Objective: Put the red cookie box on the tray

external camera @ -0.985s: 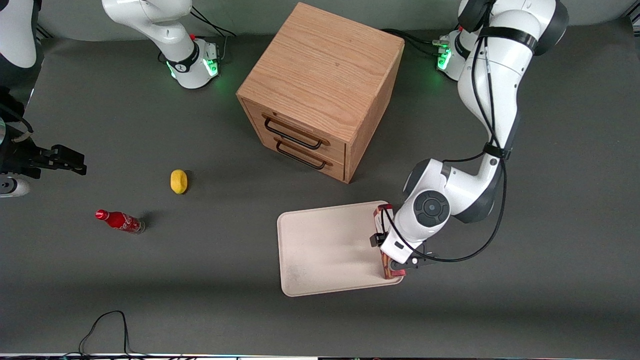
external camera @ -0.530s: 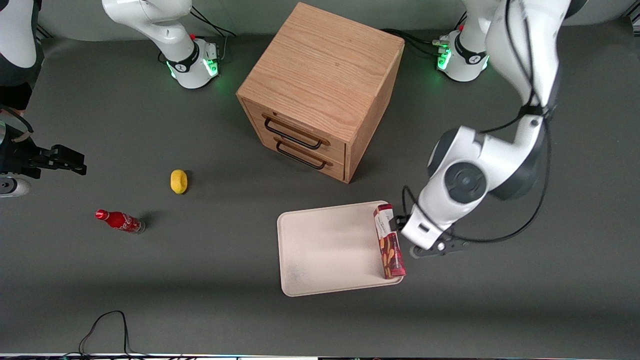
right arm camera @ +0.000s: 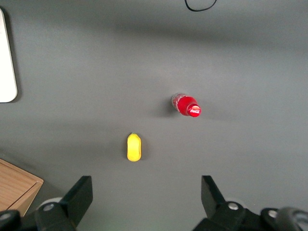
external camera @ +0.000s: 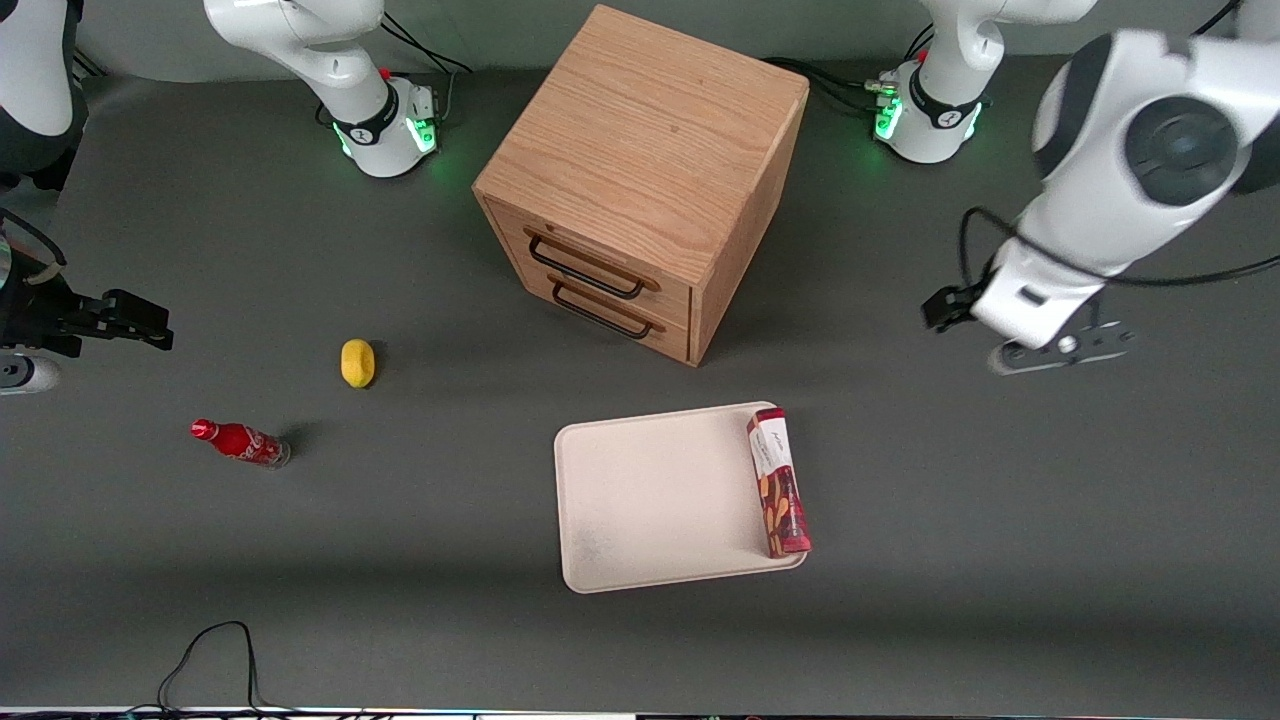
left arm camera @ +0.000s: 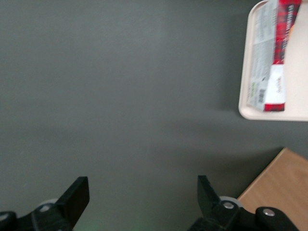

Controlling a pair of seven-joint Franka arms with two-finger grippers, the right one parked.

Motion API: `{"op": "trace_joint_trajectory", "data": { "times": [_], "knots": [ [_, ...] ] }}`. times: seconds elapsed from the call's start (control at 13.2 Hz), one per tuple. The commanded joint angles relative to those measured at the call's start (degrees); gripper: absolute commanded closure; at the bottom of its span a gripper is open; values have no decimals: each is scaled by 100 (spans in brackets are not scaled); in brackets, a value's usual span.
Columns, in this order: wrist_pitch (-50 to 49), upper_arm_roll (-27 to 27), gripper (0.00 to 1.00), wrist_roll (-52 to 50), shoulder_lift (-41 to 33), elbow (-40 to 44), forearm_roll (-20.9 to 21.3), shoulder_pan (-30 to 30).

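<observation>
The red cookie box (external camera: 778,485) lies flat on the cream tray (external camera: 650,500), along the tray's edge toward the working arm's end of the table. Nothing touches it. My left gripper (external camera: 1035,325) hangs high over bare table, well apart from the tray, farther from the front camera and toward the working arm's end. In the left wrist view the gripper (left arm camera: 143,192) is open, with only grey table between its fingers. The same view shows the box (left arm camera: 275,57) resting inside the tray's rim (left arm camera: 245,96).
A wooden two-drawer cabinet (external camera: 640,180) stands farther from the front camera than the tray; its corner (left arm camera: 279,187) is close to my gripper. A yellow fruit (external camera: 357,362) and a small red soda bottle (external camera: 240,442) lie toward the parked arm's end.
My gripper was down on the box at the tray's edge. It has let go, risen and swung away toward the working arm's base. The box stays on the tray.
</observation>
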Motion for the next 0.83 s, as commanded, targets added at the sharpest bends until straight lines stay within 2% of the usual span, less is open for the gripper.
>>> {"op": "trace_joint_trajectory", "data": {
  "times": [0.0, 0.23, 0.3, 0.53, 0.76],
  "knots": [
    [-363, 331, 0, 361, -374, -142, -183, 165],
    [-698, -397, 0, 958, -313, 245, -148, 1315],
    [-708, -416, 0, 959, -313, 245, -148, 1370],
    [-830, -268, 0, 968, -313, 341, -165, 1091],
    [-892, 207, 0, 985, -287, 456, -156, 651]
  ]
}}
